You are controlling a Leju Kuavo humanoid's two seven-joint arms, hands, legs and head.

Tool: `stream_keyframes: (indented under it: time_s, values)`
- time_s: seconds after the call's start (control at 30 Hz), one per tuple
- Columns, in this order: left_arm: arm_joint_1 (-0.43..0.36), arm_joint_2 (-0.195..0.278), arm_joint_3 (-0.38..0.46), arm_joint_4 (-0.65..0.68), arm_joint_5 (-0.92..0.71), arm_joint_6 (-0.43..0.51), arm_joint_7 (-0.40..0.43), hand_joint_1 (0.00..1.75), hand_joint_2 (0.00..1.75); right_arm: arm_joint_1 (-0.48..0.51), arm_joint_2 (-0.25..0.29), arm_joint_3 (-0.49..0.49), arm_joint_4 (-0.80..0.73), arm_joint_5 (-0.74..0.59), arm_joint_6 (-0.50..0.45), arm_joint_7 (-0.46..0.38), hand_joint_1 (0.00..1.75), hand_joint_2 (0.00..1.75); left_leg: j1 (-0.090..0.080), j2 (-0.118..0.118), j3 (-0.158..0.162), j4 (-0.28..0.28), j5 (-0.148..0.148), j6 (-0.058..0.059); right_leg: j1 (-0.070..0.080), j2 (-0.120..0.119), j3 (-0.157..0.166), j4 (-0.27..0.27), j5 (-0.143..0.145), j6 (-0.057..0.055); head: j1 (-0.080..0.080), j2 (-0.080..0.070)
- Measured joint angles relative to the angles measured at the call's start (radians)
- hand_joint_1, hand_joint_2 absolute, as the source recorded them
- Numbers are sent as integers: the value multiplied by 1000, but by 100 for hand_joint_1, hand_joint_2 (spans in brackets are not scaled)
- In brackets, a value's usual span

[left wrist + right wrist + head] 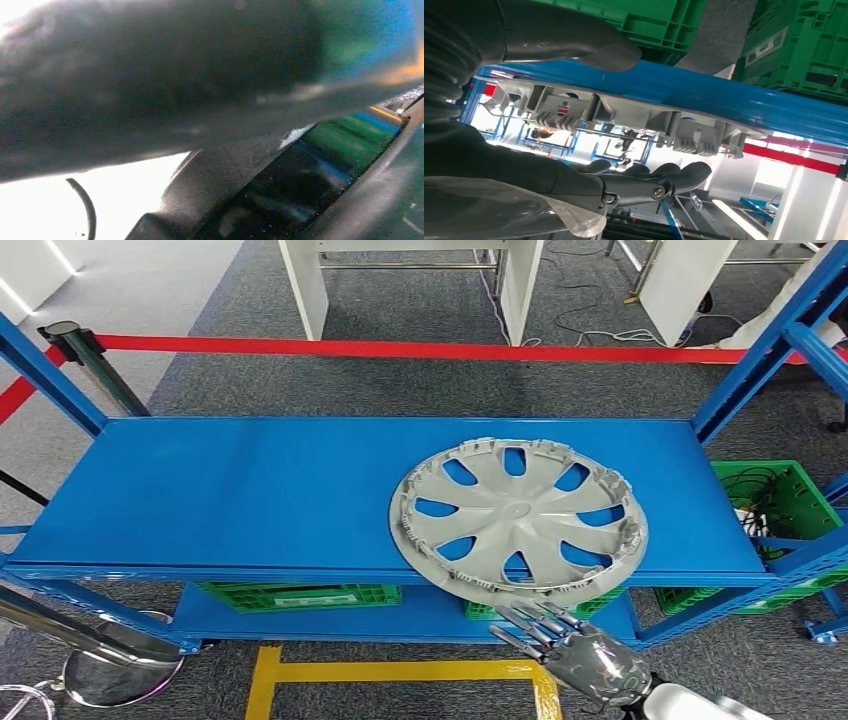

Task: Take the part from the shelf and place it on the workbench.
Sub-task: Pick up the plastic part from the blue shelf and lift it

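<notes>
A grey plastic wheel cover (517, 517) is seen lying flat on the top board of the blue shelf (230, 490), toward its right end, with curved spokes, open slots and a ring of clips around the rim; its near edge juts slightly past the shelf's front lip. The left wrist picture is blurred and dark, so the state of the left hand cannot be told. The right hand (575, 648) is held just below and in front of the overhanging edge, fingers (659, 181) spread apart and holding nothing. In the right wrist view the cover's rim (624, 117) is framed between the thumb (569, 45) and the fingers, untouched.
</notes>
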Motion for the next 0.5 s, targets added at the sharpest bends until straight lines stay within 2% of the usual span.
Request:
stream_keyframes:
  time_s: [0.17,0.5]
  values:
    - [0,0,0,0,-6,-1,0,0,0,-23,14,21,20,-10,-12,-6,0,175,0,0,0,0,0,0,0,0,0,0,0,0,0,0]
    - [-2,0,0,0,-18,-5,0,0,0,-75,115,44,91,-12,-77,-24,0,175,0,0,0,0,0,0,0,0,0,0,0,0,0,0]
